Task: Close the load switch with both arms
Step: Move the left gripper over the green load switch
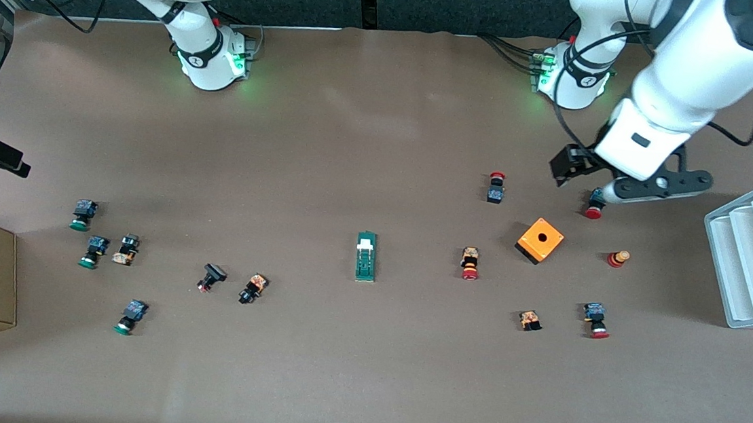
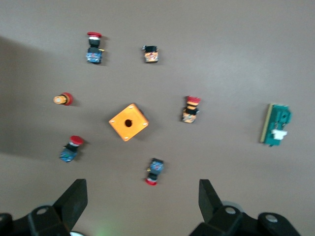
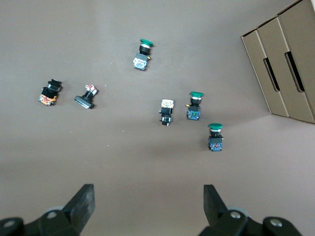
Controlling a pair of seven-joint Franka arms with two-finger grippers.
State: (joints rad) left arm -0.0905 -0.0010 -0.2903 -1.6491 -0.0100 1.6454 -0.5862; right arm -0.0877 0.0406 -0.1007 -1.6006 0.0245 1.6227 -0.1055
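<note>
While load switch (image 1: 366,256) lay untouched mid-table | left gripper (image 2: 142,204) spread wide above red buttons | right gripper (image 3: 147,206) spread too | you had both ready to approach.

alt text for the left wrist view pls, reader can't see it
The left gripper hangs open and empty over the brown table, its fingers spread wide. Below it an orange cube with a hole lies among six small push-buttons, mostly red-capped. The green load switch lies apart from them, untouched.
</note>
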